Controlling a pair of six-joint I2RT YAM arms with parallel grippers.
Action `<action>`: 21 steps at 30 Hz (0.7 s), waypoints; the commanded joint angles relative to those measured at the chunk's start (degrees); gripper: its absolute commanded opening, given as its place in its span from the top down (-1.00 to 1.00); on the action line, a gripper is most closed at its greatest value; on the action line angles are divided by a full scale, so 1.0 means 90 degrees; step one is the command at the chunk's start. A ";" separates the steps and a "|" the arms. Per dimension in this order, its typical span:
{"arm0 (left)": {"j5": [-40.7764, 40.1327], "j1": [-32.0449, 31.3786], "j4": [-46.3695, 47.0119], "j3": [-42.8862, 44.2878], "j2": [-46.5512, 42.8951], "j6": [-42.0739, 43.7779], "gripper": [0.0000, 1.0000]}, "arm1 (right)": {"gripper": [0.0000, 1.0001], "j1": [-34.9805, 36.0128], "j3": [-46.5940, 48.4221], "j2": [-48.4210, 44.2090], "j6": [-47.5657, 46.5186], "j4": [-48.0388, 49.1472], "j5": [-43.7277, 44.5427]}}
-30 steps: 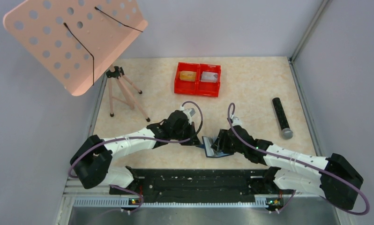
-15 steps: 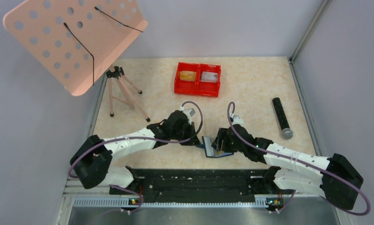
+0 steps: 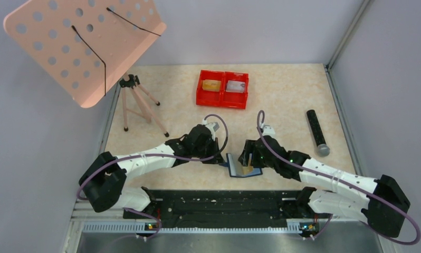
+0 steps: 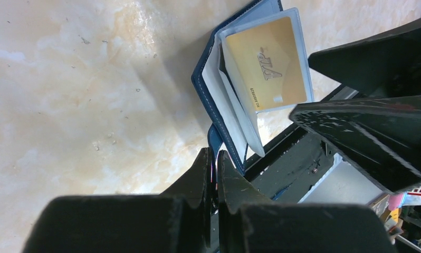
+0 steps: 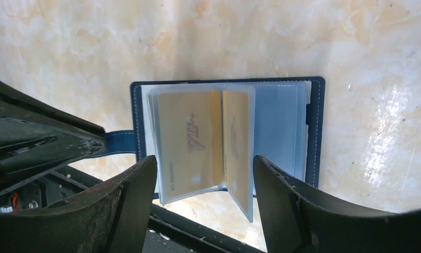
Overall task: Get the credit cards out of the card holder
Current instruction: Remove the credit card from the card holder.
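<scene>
The navy card holder [image 3: 241,168] lies open near the table's front edge, its clear sleeves fanned up. In the right wrist view two gold credit cards [image 5: 190,142] sit in sleeves of the card holder [image 5: 282,126]. My left gripper [image 4: 214,155] is shut on the holder's blue closure tab [image 5: 118,143] at its left side. The left wrist view shows the card holder [image 4: 227,113] with a gold card [image 4: 269,63] facing up. My right gripper [image 5: 204,161] hovers open over the sleeves, one finger on each side of them, gripping nothing.
A red twin tray [image 3: 223,97] at the back holds a gold card [image 3: 212,85] and a silver card [image 3: 236,87]. A black cylinder [image 3: 317,132] lies at the right. A small tripod [image 3: 140,103] and a pink perforated board [image 3: 84,45] stand at the left.
My right gripper has opened wider and drawn back a little from the card holder, uncovering the gold card. The left gripper has kept its hold on the tab.
</scene>
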 commanded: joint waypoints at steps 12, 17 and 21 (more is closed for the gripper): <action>-0.1093 0.0007 -0.0866 0.0519 -0.0027 0.0245 0.48 | -0.07 0.0097 0.0452 -0.0397 -0.0187 -0.0319 0.0188; -0.1127 0.0000 -0.0963 0.0622 -0.0198 0.0059 0.19 | 0.17 0.0076 0.0172 -0.0292 -0.0167 0.0073 0.0007; -0.0746 -0.0010 -0.0630 0.0602 -0.0337 -0.0083 0.08 | 0.26 -0.0027 -0.0059 -0.0236 -0.0142 0.0438 -0.0203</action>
